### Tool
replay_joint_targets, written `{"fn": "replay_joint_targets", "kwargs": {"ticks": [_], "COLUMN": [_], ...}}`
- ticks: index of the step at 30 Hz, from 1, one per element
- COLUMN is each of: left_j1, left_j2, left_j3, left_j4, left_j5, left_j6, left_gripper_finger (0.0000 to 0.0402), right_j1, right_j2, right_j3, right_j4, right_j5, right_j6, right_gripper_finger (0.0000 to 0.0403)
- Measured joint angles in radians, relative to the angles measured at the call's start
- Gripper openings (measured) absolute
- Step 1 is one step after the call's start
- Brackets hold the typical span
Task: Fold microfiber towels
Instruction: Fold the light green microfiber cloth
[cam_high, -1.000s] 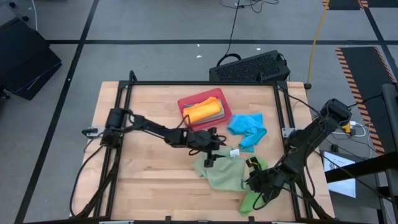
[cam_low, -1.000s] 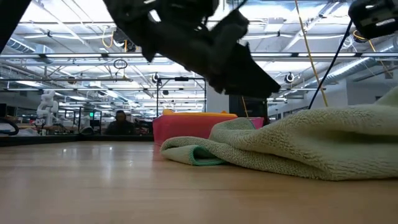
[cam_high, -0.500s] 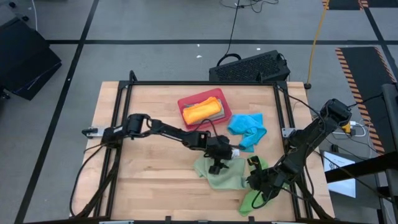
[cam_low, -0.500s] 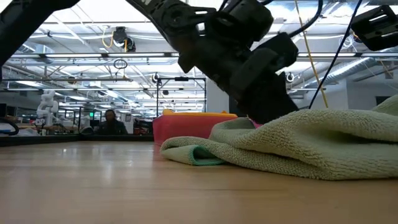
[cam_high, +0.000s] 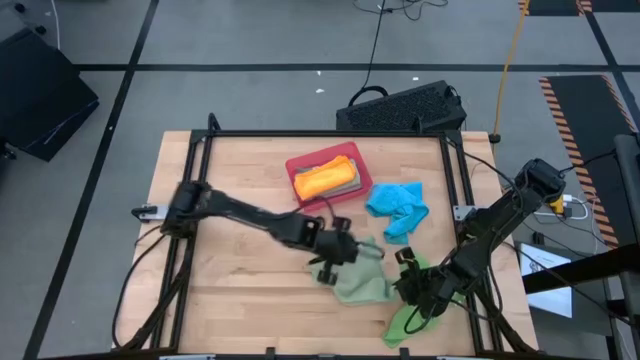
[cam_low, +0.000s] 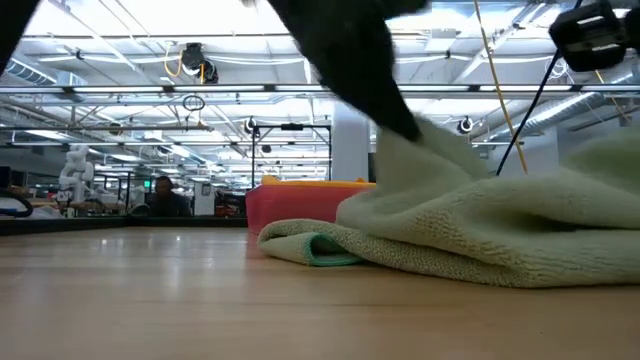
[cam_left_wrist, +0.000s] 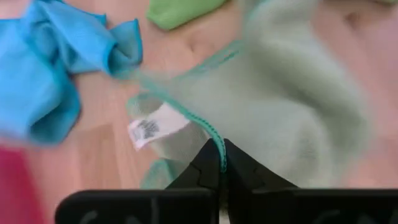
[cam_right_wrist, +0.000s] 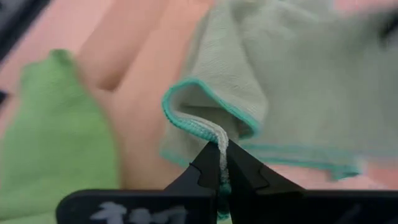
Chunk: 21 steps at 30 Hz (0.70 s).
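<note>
A crumpled sage green towel (cam_high: 362, 280) with a teal hem lies on the wooden table near its front right; both grippers are shut on it. My left gripper (cam_high: 343, 252) is at its far left part, my right gripper (cam_high: 408, 284) at its right edge. A bright green towel (cam_high: 403, 322) lies by the front right corner, partly under my right arm. A bright blue towel (cam_high: 398, 208) lies crumpled farther back. An orange towel (cam_high: 325, 177) rests folded on other cloths in the red tray (cam_high: 296, 166). My left gripper pinches the sage green towel's teal-hemmed edge (cam_left_wrist: 215, 138) between its two fingers, not far from the white label (cam_left_wrist: 148, 129). In the low view the held part (cam_low: 410, 150) rises to the fingers while the rest lies on the table. My right gripper pinches a hemmed edge of the sage green towel (cam_right_wrist: 219, 138) between its two fingers, where the cloth curls over in a fold (cam_right_wrist: 186, 102). The cloth beyond the fingers lies slack on the table.
A black frame (cam_high: 300, 135) runs round the table's edges. A dark case (cam_high: 403, 108) lies on the floor beyond the far edge. Bare wood (cam_high: 240, 300) spreads over the table's left half. People show far off in the room behind.
My left gripper has gone toward the table's right and near edges, come down on the sage green towel and shut on its hem. It has then drawn slightly back to the left; the held part now stands raised above the rest of the towel.
</note>
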Motion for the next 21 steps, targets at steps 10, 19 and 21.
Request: {"fn": "replay_joint_targets", "kwargs": {"ticks": [10,19,21], "left_j1": [-0.297,-0.46,-0.472], "left_j2": [-0.158,-0.137,-0.138], "left_j3": [-0.011,-0.254,-0.315], "left_j4": [-0.38,-0.116,-0.03], "left_j5": [-0.287,-0.357,-0.363], "left_j6": [-0.436,-0.803,-0.853], "left_gripper_finger": [0.0012,0.0013,0.0028], "right_j1": [-0.084,-0.131,-0.131], "right_j2": [0.0,0.001,0.001], "right_j3": [0.001,0.001,0.0], "right_j4": [0.035,0.033,0.047], "right_j5": [0.092,0.143,0.142], "right_j6": [-0.115,-0.117,-0.117], "right_gripper_finger": [0.0004,0.0004,0.0004]}}
